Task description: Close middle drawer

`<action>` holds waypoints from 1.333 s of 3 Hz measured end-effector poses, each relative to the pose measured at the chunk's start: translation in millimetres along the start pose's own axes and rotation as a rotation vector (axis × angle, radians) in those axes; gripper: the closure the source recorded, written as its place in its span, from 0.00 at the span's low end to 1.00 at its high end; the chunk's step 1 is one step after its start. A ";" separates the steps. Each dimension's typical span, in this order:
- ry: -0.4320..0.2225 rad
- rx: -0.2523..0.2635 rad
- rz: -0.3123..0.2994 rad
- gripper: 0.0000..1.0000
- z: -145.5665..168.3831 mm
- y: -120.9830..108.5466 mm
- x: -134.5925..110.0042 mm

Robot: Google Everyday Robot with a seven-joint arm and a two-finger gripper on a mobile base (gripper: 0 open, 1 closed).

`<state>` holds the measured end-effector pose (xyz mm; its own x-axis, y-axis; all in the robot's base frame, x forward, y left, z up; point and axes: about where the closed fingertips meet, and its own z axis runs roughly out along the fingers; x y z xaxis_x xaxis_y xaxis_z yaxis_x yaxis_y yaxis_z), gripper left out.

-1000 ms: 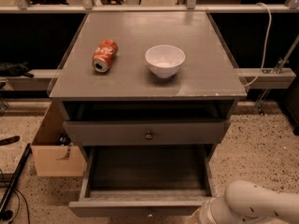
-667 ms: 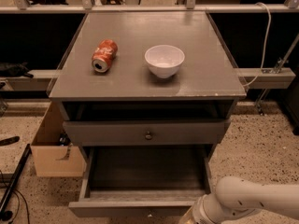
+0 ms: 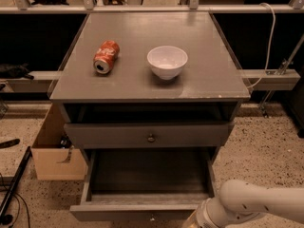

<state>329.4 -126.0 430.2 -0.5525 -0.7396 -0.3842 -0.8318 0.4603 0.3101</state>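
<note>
The middle drawer [image 3: 142, 212] of the grey cabinet is pulled far out toward me, and its empty inside [image 3: 148, 175] is open to view. Its small dark knob [image 3: 151, 218] sits at the bottom edge of the view. The uppermost drawer [image 3: 118, 136], with its round knob [image 3: 151, 137], stands above it, pulled out slightly. The lowest drawer is hidden. My white arm [image 3: 259, 203] comes in from the lower right, and its wrist [image 3: 197, 218] is just right of the middle drawer's front. The gripper itself is below the bottom edge, out of view.
A red soda can [image 3: 105, 57] lies on its side and a white bowl [image 3: 167, 62] stands upright on the cabinet top [image 3: 209, 65]. An open cardboard box [image 3: 54, 151] sits on the floor to the cabinet's left. Cables [image 3: 14, 189] lie at far left.
My arm has moved left along the bottom edge, closer to the middle drawer's front. The drawer, can and bowl have not moved.
</note>
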 end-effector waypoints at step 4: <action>-0.001 0.011 0.047 0.00 36.7 -55.4 -15.5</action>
<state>382.1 -122.0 387.0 -0.5908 -0.7168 -0.3703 -0.8056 0.4996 0.3184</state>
